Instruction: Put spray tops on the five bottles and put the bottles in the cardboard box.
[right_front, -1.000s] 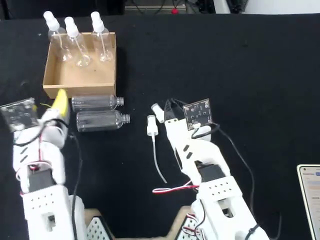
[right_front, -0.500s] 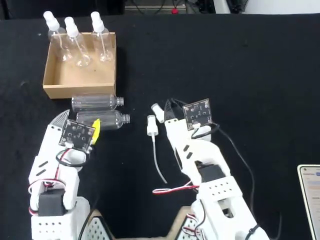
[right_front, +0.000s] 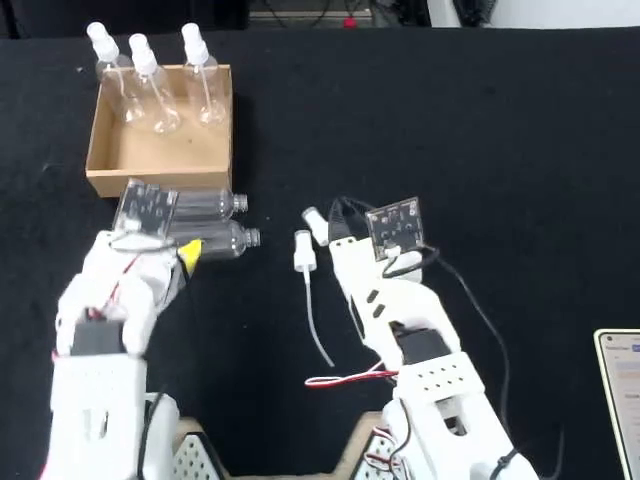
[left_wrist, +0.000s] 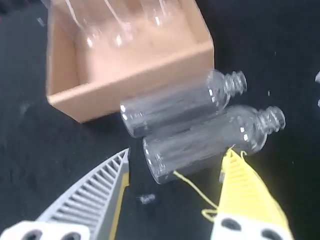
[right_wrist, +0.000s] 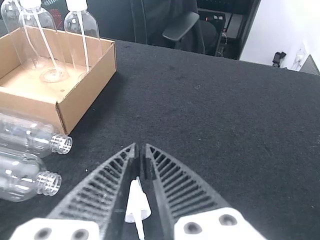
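While three capped bottles (right_front: 152, 90) stand boxed beside two bare bottles (right_front: 205, 205), left pincer (left_wrist: 177, 153) gapes, right pincer (right_wrist: 140, 148) grips nothing.

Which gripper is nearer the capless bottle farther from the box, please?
Left: the left gripper, fingers open, flanks the bottle; the right gripper sits past its neck, holding nothing.

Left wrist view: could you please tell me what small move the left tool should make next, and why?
Probably ease the left tool forward over the nearer capless bottle before closing: its fingers are open, but their tips sit just short of the bottle's body, which lies beside a second capless bottle.
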